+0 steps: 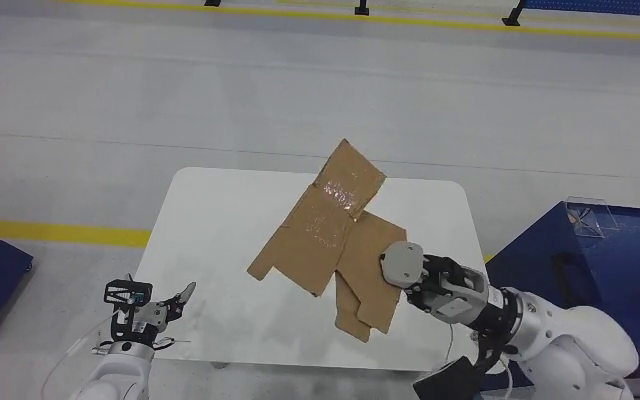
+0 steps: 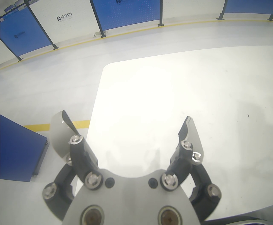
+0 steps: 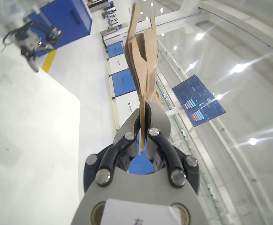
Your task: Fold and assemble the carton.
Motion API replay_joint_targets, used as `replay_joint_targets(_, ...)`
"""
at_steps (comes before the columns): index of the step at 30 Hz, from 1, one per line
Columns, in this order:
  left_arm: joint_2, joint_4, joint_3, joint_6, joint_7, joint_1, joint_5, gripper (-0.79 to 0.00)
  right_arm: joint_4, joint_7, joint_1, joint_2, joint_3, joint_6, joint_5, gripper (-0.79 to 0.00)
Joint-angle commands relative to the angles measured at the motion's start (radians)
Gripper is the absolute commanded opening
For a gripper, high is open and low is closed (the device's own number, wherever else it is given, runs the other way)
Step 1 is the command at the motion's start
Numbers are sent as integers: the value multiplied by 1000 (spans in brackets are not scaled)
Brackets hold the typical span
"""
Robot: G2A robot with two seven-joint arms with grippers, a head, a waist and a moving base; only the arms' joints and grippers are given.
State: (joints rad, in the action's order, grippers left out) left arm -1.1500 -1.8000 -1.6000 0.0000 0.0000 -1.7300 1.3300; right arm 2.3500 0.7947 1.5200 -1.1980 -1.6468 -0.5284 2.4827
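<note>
**Carton [image 1: 325,225] pinched at one edge, spare arm well apart**

Our right claw [image 3: 145,110] is clenched on the flattened carton's near right edge and holds it over the worktop [image 1: 220,215]. From that claw the sheet's long axis runs away toward the far left, with its flaps unfolded. Our left claw [image 2: 127,121] hangs released at the worktop's near left corner. We judge it must cross toward the carton's free side to start folding.

An industrial hall.
Pale grey painted floor [image 1: 300,100] with yellow lane lines [image 1: 75,234], blue and white partition panels on black stands [image 2: 125,12], wall screen of coloured charts [image 3: 198,100].
</note>
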Motion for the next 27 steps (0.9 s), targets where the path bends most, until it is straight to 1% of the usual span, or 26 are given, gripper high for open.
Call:
replay_joint_targets(1, 0, 0, 0, 0, 0, 0, 0, 0, 0, 20, 72, 7, 35, 143, 217, -785)
replay_joint_targets(4, 0, 0, 0, 0, 0, 0, 0, 0, 0, 20, 153, 15, 97, 245, 364, -785)
replay_joint_targets(7, 0, 0, 0, 0, 0, 0, 0, 0, 0, 6, 201, 20, 135, 317, 459, -785)
replay_joint_targets(9, 0, 0, 0, 0, 0, 0, 0, 0, 0, -6, 216, 21, 147, 343, 455, -785)
replay_joint_targets(10, 0, 0, 0, 0, 0, 0, 0, 0, 0, -11, 216, 21, 145, 341, 413, -785)
replay_joint_targets(12, 0, 0, 0, 0, 0, 0, 0, 0, 0, -10, 197, 20, 118, 312, 296, -785)
replay_joint_targets(13, 0, 0, 0, 0, 0, 0, 0, 0, 0, -4, 185, 20, 99, 275, 217, -785)
replay_joint_targets(16, 0, 0, 0, 0, 0, 0, 0, 0, 0, 33, 129, 20, 22, 76, -119, -785)
replay_joint_targets(18, 0, 0, 0, 0, 0, 0, 0, 0, 0, 34, 90, 22, -46, -75, -352, -785)
replay_joint_targets(21, 0, 0, 0, 0, 0, 0, 0, 0, -22, -11, 49, 25, -135, -308, -711, -785)
replay_joint_targets(23, 0, 0, 0, 0, 0, 0, 0, 0, -68, -45, 10, 31, -172, -447, -906, -785)
replay_joint_targets(24, 0, 0, 0, 0, 0, 0, 0, 0, -98, -64, -1, 35, -171, -484, -993, -785)
replay_joint_targets(27, 0, 0, 0, 0, 0, 0, 0, 0, -154, -180, -9, 65, -88, -484, -1223, -785)
